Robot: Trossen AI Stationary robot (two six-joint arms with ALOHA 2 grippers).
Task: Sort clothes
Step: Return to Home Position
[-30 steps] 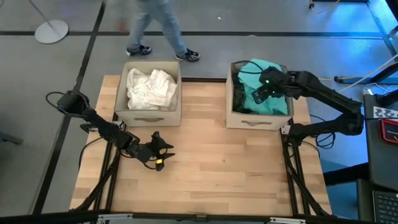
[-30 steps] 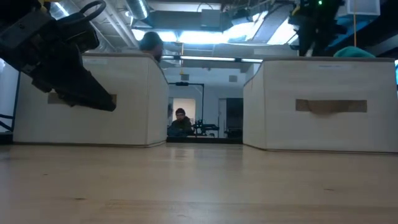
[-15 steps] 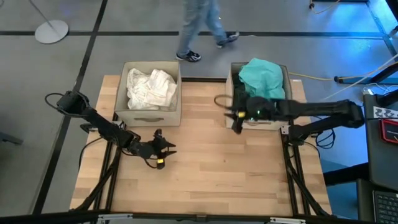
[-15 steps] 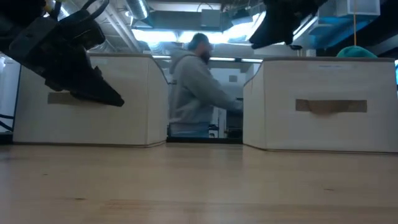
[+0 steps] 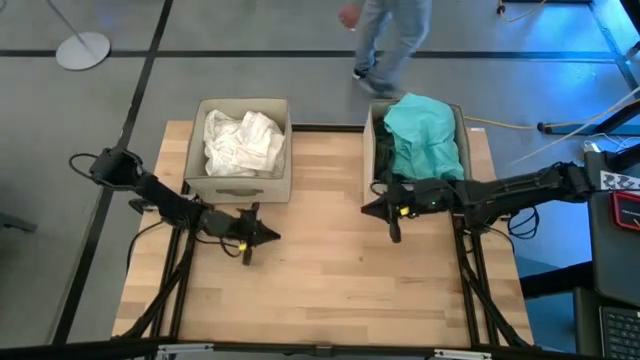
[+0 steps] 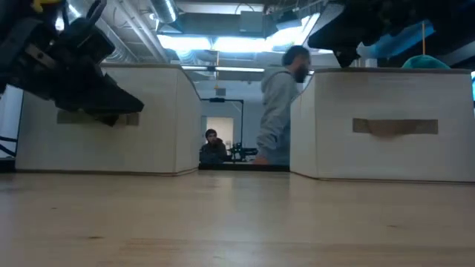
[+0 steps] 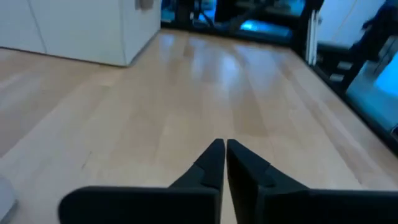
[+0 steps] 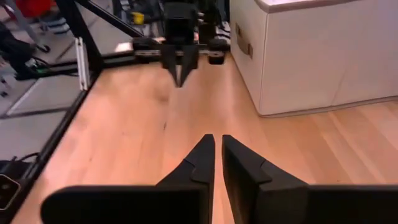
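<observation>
Fingers of the left pincer (image 5: 270, 236) are pressed together with nothing between them, low over the tabletop (image 5: 320, 290), near the front of the left box (image 5: 236, 186). This arm has hardly moved in the last second. White clothes (image 5: 243, 140) fill that box.

The right pincer (image 5: 370, 209) has changed most. A second ago it was up over the right box (image 6: 393, 156), at the teal garment (image 5: 425, 135). Now it has drawn back and come down in front of the box wall, facing the left pincer, closed to a thin slit and empty. The teal garment lies heaped on top in the right box.

I judge the last release is done and only the return to rest remains. A person (image 5: 390, 40) walks on the floor behind.
</observation>
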